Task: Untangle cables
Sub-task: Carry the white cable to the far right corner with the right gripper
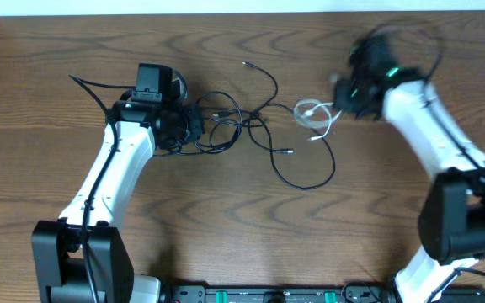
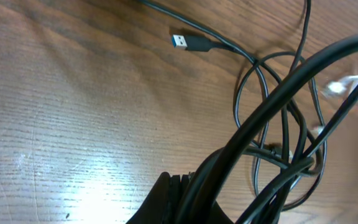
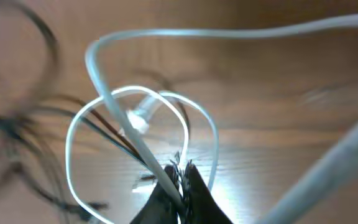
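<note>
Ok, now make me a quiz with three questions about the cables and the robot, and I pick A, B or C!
1. Where is the white cable?
A. by the right fingers
B. under the left arm's base
C. hanging off the table

2. What colour are the tangled cables?
A. red
B. black
C. green

3. What are the right fingers doing?
A. wide open over bare wood
B. gripping a black plug
C. shut on the white cable

Answers:
1 A, its loops lie right at those fingers.
2 B, every cord in the tangle looks black.
3 C, the right wrist view shows them pinched on the white cord.
</note>
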